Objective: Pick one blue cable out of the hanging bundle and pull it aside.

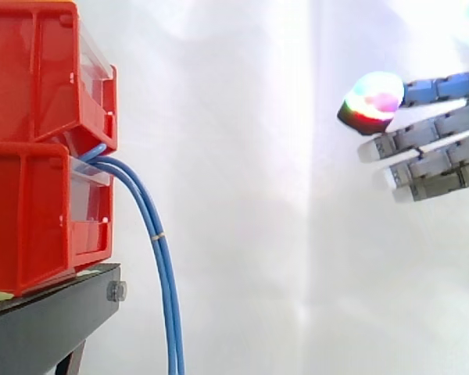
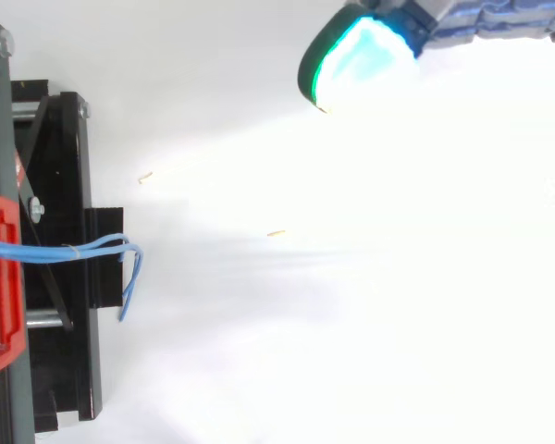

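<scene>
A bundle of thin blue cables comes out between the two stacked red bins at the left and hangs down past the stand's edge. From above, the blue cables run out over the black stand and loop downward. My hand is at the far right, well apart from the cables, with its fingers straight and pointing left toward them. One glowing fingertip leads, seen from above as a cyan pad. Nothing is between the fingers.
The black stand carries the bins at the lower left. A white curtain fills the background. Wide free space lies between the hand and the cables. Small specks lie on the white floor.
</scene>
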